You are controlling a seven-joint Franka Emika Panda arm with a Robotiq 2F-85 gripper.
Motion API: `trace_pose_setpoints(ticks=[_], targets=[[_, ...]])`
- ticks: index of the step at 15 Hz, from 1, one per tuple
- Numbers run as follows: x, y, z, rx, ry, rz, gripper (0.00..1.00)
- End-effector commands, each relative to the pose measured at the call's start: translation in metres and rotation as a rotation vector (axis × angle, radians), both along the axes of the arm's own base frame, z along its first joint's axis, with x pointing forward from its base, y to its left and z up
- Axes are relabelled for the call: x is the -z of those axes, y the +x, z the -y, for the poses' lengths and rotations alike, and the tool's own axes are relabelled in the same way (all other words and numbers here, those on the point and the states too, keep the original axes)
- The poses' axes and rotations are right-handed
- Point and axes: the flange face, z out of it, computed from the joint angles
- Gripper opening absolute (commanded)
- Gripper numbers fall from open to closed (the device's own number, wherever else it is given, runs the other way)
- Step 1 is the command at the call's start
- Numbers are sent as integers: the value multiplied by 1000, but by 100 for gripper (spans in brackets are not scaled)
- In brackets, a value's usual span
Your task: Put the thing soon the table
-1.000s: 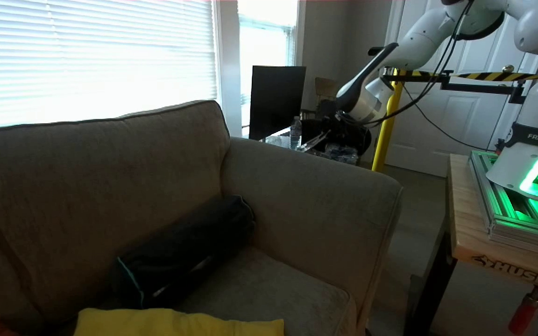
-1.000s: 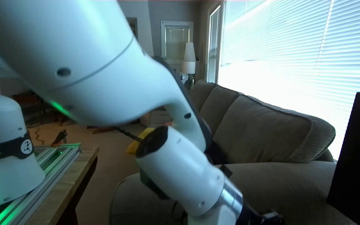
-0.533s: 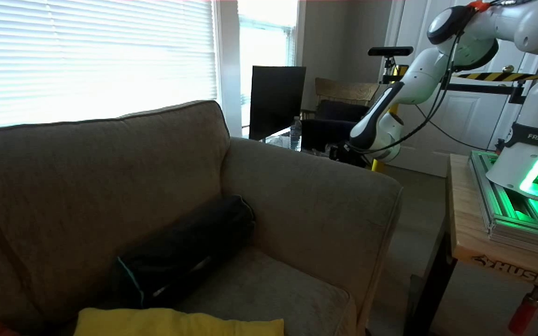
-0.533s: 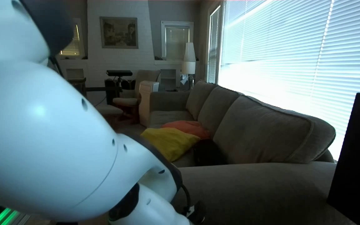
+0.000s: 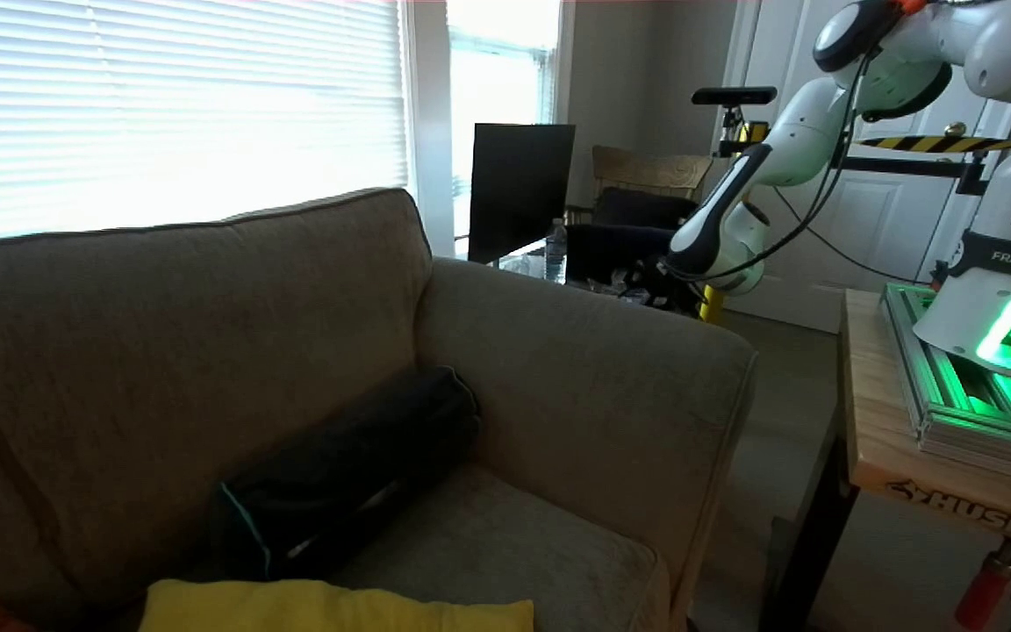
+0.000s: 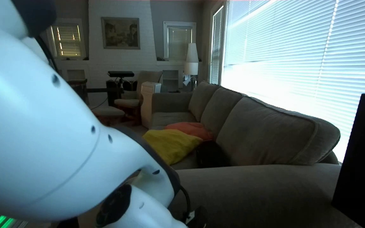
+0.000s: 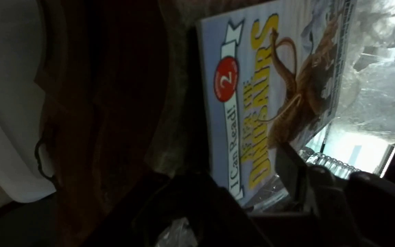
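In the wrist view a thin picture book (image 7: 245,85) with yellow lettering and a brown dinosaur lies tilted across the middle. My gripper (image 7: 243,175) is at its lower corner, jaws apart, with clear plastic showing in the gap beside the book. Both fingers overlap the book's edges in this view, and I cannot tell if either touches it. In an exterior view the gripper (image 5: 646,285) is a dark shape low behind the sofa arm, where the book does not show. The table is mostly hidden behind that arm, its top hard to tell from the dark things there.
A beige sofa (image 5: 593,351) fills the foreground, its arm between camera and gripper. A clear bottle (image 5: 555,252) and black monitor (image 5: 520,189) stand behind it. Crumpled clear plastic (image 7: 375,68) borders the book. The robot base sits on a wooden bench (image 5: 874,439).
The arm has brought the gripper lower, uncovering the chair, the camera stand and the sofa cushions. A pale strip seen by the gripper a second ago no longer shows there.
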Motion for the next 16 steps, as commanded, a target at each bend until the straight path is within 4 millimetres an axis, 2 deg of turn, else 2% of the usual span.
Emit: trace_pose_setpoints(ticks=[1,3,8,12,16], targets=[[-57,-33,1,-133,29,-129,85],[-82,-40,-2,-206,44,-188,100],[-146,-37,-7,-406,-37,-312,100],[-209,-13,-13,-552,-129,-405,100],[-281,17,-39,-717,-217,-529,100]])
